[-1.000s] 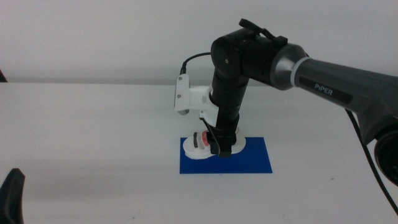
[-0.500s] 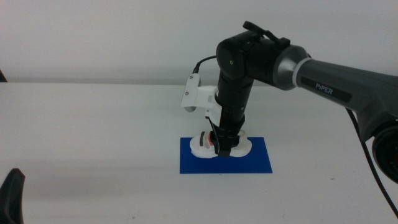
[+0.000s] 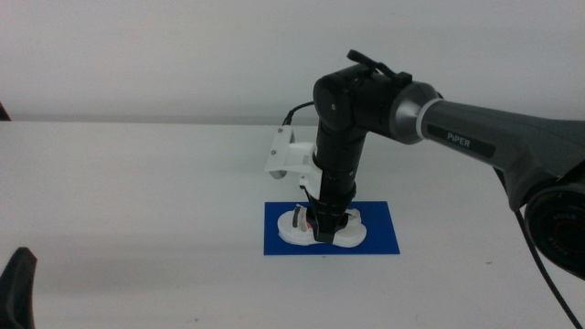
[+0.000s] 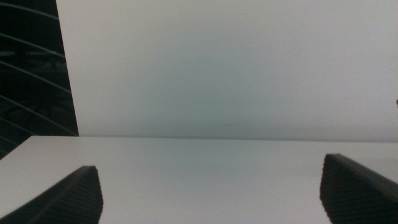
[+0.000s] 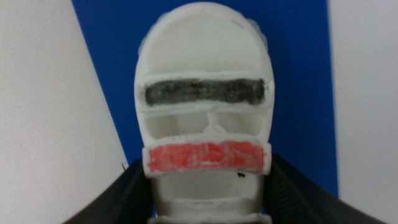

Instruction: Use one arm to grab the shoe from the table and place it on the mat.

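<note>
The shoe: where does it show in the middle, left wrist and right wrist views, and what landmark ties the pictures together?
Middle view: the shoe lies low on the mat, centre of the picture, with the right gripper closed around it.
Left wrist view: not in it; only the left gripper over the bare table.
Right wrist view: it fills the centre, red strap nearest the jaws.
Shared landmark: the mat, in the middle and right wrist views.

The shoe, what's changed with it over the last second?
The right tool, shut on the shoe, has lowered it onto the mat and turned it to lie more along the mat. The mat stayed put, and the left tool still waits at the table's near edge.
</note>
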You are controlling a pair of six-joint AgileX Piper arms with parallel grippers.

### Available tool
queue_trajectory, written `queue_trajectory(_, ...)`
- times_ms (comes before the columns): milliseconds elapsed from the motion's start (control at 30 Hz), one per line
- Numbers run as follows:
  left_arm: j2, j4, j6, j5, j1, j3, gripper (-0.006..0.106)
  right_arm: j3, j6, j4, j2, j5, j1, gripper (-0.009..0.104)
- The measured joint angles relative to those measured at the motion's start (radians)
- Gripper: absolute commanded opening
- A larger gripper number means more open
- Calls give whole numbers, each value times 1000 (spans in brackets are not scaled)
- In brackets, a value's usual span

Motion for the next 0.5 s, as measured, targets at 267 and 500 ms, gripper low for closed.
queue_trajectory(267,0,0,0,0,0,0,94,0,12,6,5,0,0,20)
queue_trajectory(500,0,0,0,0,0,0,94,0,29,7,6,-3,0,82)
